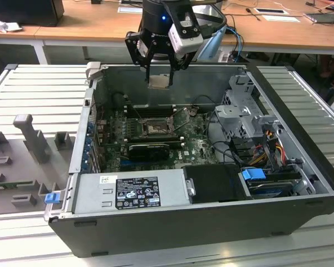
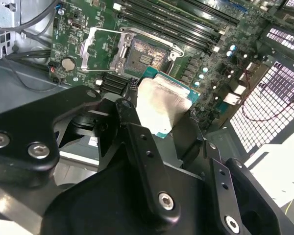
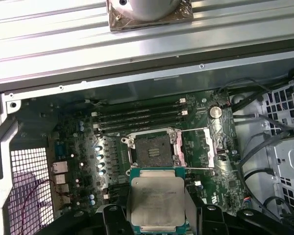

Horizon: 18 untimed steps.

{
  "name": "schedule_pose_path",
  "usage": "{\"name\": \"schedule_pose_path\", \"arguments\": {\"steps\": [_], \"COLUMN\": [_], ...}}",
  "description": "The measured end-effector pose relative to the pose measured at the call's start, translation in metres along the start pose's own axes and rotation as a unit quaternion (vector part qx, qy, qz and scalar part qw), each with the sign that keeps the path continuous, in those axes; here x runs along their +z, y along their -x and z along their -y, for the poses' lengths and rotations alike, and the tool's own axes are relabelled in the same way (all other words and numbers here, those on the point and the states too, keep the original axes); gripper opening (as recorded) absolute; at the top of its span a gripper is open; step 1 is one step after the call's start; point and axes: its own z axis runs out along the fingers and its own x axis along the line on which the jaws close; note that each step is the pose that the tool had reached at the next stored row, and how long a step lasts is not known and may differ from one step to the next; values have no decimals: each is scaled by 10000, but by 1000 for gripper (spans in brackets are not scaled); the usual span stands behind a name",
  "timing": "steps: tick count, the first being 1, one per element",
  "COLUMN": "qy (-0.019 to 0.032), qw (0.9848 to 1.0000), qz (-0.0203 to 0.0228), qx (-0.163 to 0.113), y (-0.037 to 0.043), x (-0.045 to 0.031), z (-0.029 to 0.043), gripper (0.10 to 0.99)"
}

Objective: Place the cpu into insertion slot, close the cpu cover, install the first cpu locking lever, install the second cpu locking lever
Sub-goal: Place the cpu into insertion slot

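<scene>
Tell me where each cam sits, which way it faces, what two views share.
Exterior view: off the arm, above the open computer case, looking down into it; shows the gripper holding the cpu.
Second wrist view: on the wrist, looking past black gripper links at the cpu and insertion slot.
First wrist view: on the wrist, looking down over the cpu at the insertion slot.
Both wrist views share the cpu and open insertion slot.

One cpu [image 3: 157, 198], one insertion slot [image 3: 152, 151].
</scene>
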Motion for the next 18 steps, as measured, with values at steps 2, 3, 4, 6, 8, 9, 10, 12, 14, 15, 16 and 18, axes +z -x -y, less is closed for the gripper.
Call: {"name": "schedule_pose_path", "arguments": {"steps": [2,3,4,6,8,9,10,12,14,15,16,18], "qy": [1,2,2,3,4,4,4,5,6,6,7,9], "qw": [10000,10000,10000,9999,9998,9998,9998,9997,9996,9995,9993,9988], "qz": [4,7,9,12,16,18,19,24,27,29,33,44], "qx": [44,78,97,133,177,194,213,263,296,327,364,485], "y": [0,0,0,0,0,0,0,0,0,0,0,0], "x": [0,0,0,0,1,1,1,1,1,2,2,3], "z": [0,0,0,0,0,0,0,0,0,0,0,0], "gripper": [529,529,529,529,529,529,529,529,529,529,529,529]}}
